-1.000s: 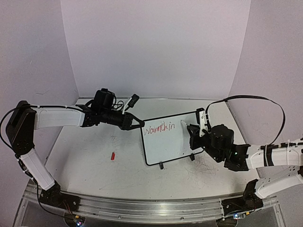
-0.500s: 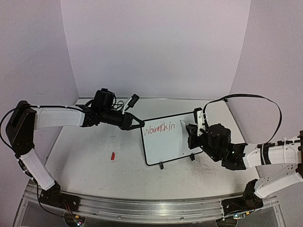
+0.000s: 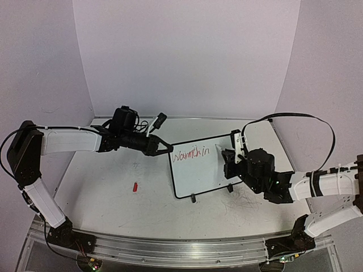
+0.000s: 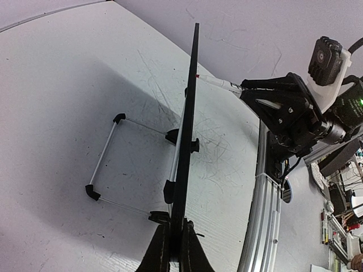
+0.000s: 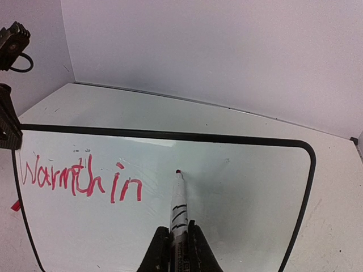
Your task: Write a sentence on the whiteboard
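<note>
mid-table the whiteboard (image 3: 199, 177) stands propped, left gripper (image 4: 176, 241) pinching its edge; right gripper (image 5: 177, 242), clamped on the marker (image 5: 179, 205), has edged in, tip just past "warmth in", so the sentence (image 5: 79, 180) looks ready to continue.

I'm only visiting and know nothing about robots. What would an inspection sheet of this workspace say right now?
Surface: white table, scuffed and scribbled.
Job's things: whiteboard propped on a wire stand; red words "Warmth in" on it; marker tip at the board, right of them.
Clutter: small red piece, perhaps a cap, left of the board.
Hands: left hand shut on the whiteboard's edge; right hand shut on the marker.
Cables: black cable looping above the right arm.
Surroundings: plain walls; metal rail at the near edge.
</note>
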Robot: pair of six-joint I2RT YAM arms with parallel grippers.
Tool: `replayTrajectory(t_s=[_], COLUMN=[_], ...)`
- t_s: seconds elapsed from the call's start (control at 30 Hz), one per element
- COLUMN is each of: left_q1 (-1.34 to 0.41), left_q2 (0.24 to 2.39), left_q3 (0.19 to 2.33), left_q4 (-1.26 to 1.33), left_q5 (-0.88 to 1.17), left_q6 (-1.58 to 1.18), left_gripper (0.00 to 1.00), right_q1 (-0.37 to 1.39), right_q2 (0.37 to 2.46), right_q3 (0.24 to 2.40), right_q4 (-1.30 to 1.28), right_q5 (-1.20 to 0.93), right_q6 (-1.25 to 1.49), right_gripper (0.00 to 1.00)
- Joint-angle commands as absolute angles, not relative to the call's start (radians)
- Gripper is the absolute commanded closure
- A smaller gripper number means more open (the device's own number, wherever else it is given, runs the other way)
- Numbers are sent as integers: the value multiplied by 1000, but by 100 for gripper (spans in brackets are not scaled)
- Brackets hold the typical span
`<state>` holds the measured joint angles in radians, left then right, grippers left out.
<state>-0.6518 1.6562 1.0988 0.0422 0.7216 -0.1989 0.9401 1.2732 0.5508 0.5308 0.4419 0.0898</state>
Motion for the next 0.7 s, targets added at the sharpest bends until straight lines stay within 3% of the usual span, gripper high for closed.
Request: replayTrajectory(t_s=[0.0,0.67], left_q1=[-643,-643], left_q2=[1631,1633], left_q3=[1105,1106], left_q4=[53,55], left_q5=[730,734], left_q6=[-195,-196], left_gripper=[100,100], right_q1=[935,935], right_q2=[1290,1280], right_q3=[597,583], right_q4=[553,492], right_q5=[421,402], right_q6=[78,111], right_gripper=[100,100])
